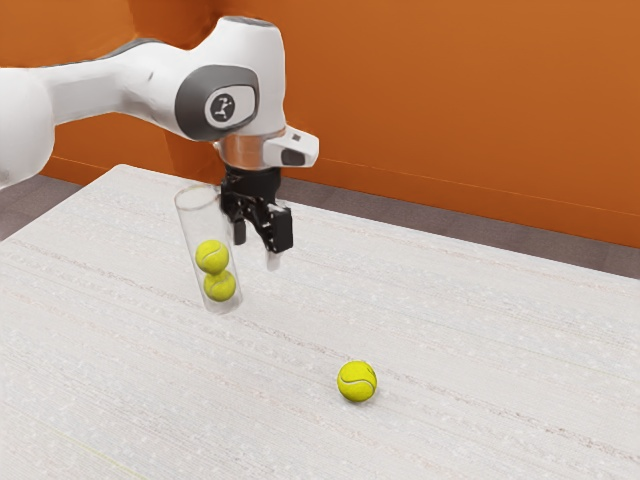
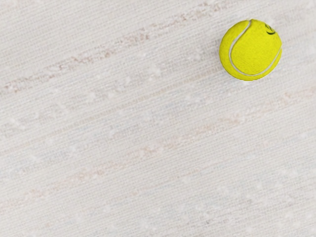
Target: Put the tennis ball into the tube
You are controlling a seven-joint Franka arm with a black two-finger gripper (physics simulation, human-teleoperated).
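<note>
Reaching the loose tennis ball (image 1: pixel 357 381) on the bench (image 1: pixel 480 340) means we swing our spread claw (image 1: pixel 258 246) away from the tube (image 1: pixel 202 222), toward the exterior view's right and foreground, then down.

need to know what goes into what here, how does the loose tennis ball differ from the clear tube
The loose tennis ball is round, while the clear tube is tall and narrow. The loose tennis ball is opaque yellow with a pale seam; the clear tube is see-through. The clear tube holds an upper ball and a lower ball, while the loose tennis ball lies outside it. Both are on the table.
</note>
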